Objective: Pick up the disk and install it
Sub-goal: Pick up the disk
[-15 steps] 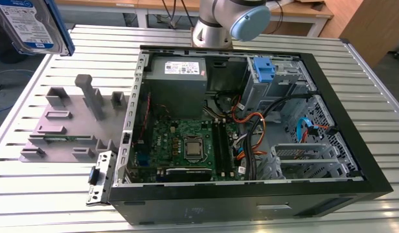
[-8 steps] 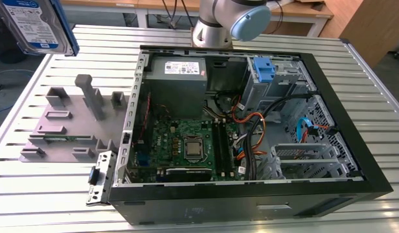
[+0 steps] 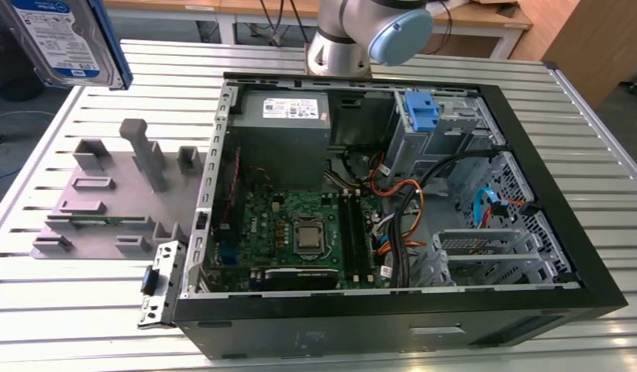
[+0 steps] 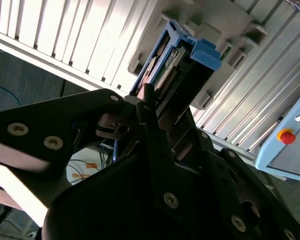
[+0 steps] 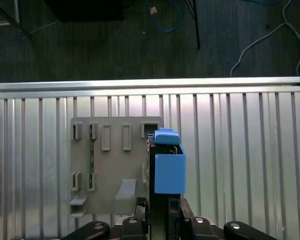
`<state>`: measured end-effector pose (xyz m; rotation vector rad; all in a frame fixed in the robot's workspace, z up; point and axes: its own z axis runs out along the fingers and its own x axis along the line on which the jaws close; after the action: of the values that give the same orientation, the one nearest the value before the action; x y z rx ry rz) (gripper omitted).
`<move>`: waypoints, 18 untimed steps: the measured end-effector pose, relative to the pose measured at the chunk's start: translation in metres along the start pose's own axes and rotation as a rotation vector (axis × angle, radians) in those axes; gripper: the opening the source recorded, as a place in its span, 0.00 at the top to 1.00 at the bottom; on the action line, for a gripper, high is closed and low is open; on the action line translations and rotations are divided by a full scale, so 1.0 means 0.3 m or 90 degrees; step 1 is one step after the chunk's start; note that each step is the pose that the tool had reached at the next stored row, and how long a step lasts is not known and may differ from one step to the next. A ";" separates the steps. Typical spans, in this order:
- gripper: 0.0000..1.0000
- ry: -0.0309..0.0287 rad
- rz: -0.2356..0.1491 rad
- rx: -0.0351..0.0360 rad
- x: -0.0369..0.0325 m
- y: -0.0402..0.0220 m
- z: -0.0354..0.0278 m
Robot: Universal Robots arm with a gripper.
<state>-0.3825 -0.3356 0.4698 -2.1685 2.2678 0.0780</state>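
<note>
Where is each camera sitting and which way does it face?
Exterior view: high off the arm, looking down into the open computer case on the slatted table; an arm joint and the raised disk show.
First wrist view: on the wrist, looking down along the claw at the disk, edge-on, over the grey fixture.
Second wrist view: on the wrist, angled along the claw's links at the disk.
Shared: both wrist views show the claw shut on the disk.
</note>
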 end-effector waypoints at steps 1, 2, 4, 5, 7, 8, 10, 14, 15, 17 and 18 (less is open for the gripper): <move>0.65 0.0000 0.000 0.0000 0.000 0.000 -0.003; 0.65 0.0000 0.000 -0.0001 0.000 0.000 -0.008; 0.65 0.0000 0.000 0.0000 -0.001 0.000 -0.019; 0.65 0.0000 0.000 -0.0001 -0.001 0.000 -0.025; 0.65 0.0000 0.000 -0.0001 -0.001 0.001 -0.037; 0.65 0.0000 0.000 0.0000 -0.001 0.001 -0.042; 0.65 0.0000 0.000 0.0000 -0.002 0.001 -0.052; 0.65 0.0000 0.000 0.0000 -0.002 0.002 -0.060; 0.65 0.0000 0.000 0.0000 -0.002 0.002 -0.060; 0.65 0.0000 0.000 -0.0001 -0.002 0.002 -0.061; 0.65 0.0000 0.000 -0.0001 -0.002 0.002 -0.061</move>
<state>-0.3823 -0.3357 0.4881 -2.1687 2.2677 0.0780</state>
